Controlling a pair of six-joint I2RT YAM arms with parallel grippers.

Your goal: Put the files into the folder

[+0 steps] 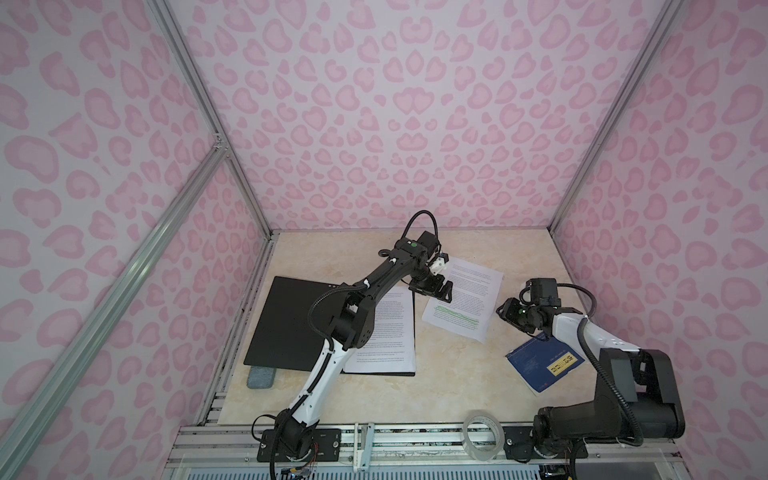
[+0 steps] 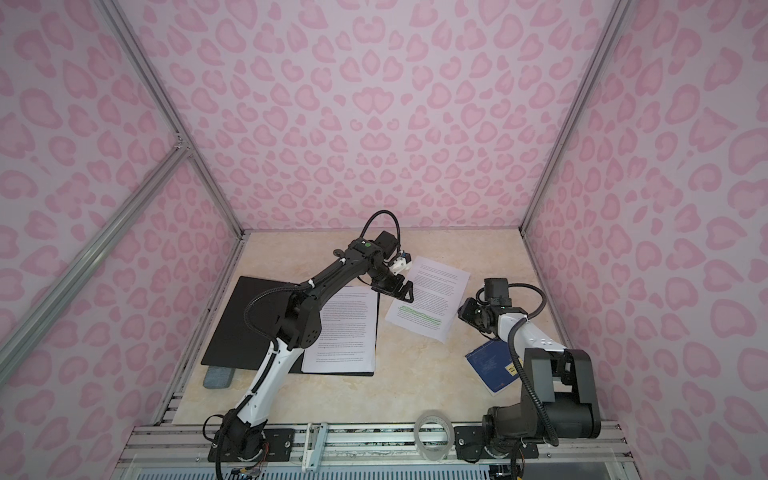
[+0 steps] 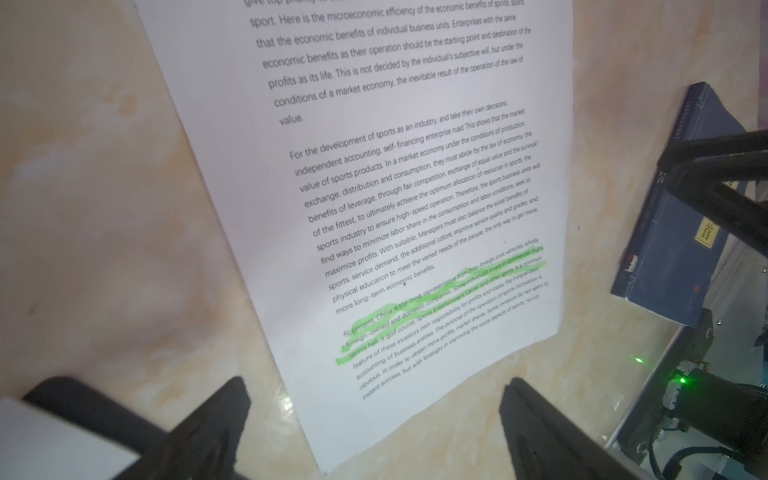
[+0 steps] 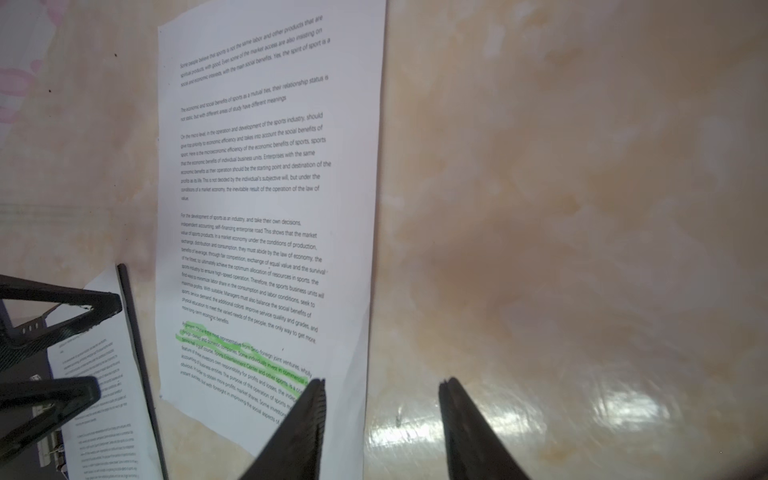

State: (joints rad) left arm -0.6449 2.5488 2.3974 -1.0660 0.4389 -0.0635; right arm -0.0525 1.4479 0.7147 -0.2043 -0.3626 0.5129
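Status note, remote station. Folder (image 1: 286,324) lies open at the left of the table (image 1: 457,382), black inside up. Pages (image 1: 386,332) sit on its right half; how many I cannot count. One sheet (image 1: 461,299) is outside it, flat on the table just right of the folder's far corner, between the two grippers.

Left gripper (image 1: 439,290) hangs over the sheet's left long edge, jaws spread full, gripping nothing. Right gripper (image 4: 385,380) is at the opposite long edge, by the green lines (image 1: 455,314). Its jaws are parted, and in the wrist view the paper's edge runs between them. Nothing is pinched that I can see, and I cannot tell whether a finger touches paper.

My reading: the grippers flank the sheet because flat paper offers no grip from above. One side must hold or push while the other works an edge up.

Orientation: the sheet's long axis runs far to near with the far end leaning right. That leaves it skewed against the pages, which run nearly straight far to near. Text head is at the far end, green lines toward the near end. I judge it needs a turn as well as a slide left to land square.

Booklet (image 1: 540,361) lies at the near right, apart from the sheet; not mine to file.
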